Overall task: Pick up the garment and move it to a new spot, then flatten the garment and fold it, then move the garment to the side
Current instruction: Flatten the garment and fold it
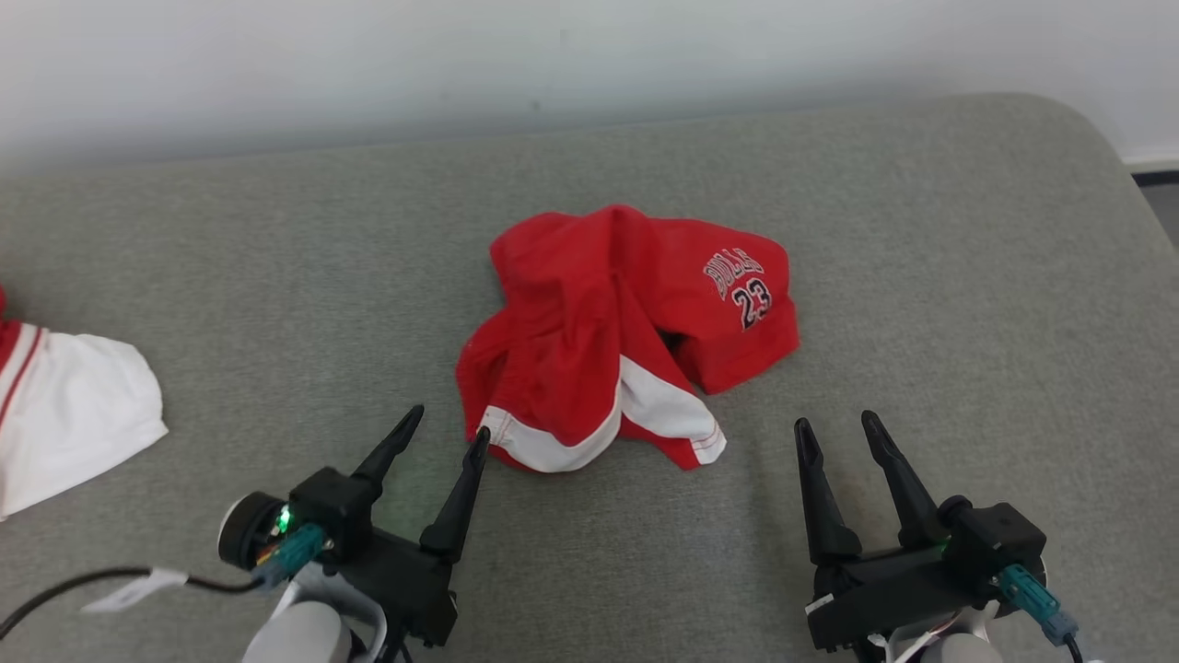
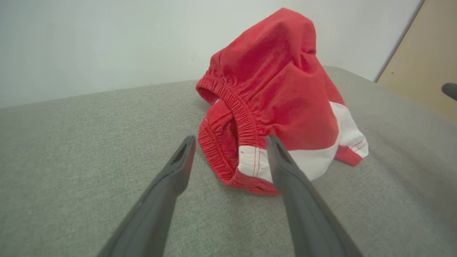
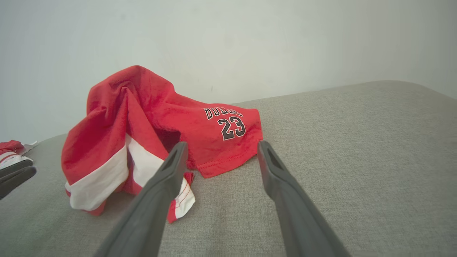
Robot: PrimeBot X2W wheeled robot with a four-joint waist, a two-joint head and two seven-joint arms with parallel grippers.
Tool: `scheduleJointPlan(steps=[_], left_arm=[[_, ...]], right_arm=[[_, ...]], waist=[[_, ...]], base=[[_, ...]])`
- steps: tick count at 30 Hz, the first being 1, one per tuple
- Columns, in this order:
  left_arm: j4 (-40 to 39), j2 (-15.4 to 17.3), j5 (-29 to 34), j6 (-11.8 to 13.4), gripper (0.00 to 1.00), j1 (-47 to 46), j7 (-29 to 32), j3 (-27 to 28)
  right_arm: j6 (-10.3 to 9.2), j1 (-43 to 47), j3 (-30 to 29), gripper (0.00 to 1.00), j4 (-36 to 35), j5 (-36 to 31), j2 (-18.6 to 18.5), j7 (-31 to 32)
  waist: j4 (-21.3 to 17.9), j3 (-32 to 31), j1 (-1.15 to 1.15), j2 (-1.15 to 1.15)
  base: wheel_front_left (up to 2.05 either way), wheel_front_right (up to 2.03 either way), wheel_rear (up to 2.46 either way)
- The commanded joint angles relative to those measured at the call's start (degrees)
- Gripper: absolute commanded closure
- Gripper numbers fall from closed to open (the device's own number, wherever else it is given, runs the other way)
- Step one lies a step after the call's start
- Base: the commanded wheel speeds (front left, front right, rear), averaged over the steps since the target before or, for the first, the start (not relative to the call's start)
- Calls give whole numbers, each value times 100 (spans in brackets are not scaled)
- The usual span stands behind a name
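elastic waistband (image 2: 246,119) on shorts (image 2: 285,82) from left wrist (23 print (image 3: 232,127) from right)

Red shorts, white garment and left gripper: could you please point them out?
red shorts (image 1: 571,313): head view, crumpled red middle.
white garment (image 1: 74,414): head view, plain white panel.
left gripper (image 1: 451,422): head view, midway between its fingertips.

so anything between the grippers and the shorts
Nothing visible. The left gripper, open, is at the hem of the red shorts; only bare grey cushion separates the right gripper from them. The white garment lies off to the left.
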Motion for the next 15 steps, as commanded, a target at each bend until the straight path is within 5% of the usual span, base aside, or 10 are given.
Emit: scheduleJointPlan(steps=[1,10,11,12,13,15], left_arm=[[107,57,-73,10,0,-127,-14,-99],[863,285,-768,10,0,-688,-14,-920],[966,295,-865,10,22,-709,-14,-1051],[1022,301,-941,10,77,-771,-14,-1148],[1077,307,-1011,10,100,-823,-14,-1224],[1073,304,-1120,10,100,-927,-14,-1281]], right_arm=[[-12,-69,8,0,-24,29,1,-25],[-12,7,26,0,-45,118,3,-26],[-12,12,13,0,-41,118,1,-26],[-12,12,3,0,-35,118,2,-26],[-12,11,-12,0,-29,121,2,-26],[-12,26,-35,0,-43,119,3,-26]], waist=[[-193,154,-1,0],[-516,183,-1,0],[-529,177,-1,0],[-536,172,-1,0],[-541,166,-1,0],[-531,151,-1,0]], base=[[0,0,0],[0,0,0],[0,0,0],[0,0,0],[0,0,0],[0,0,0]])
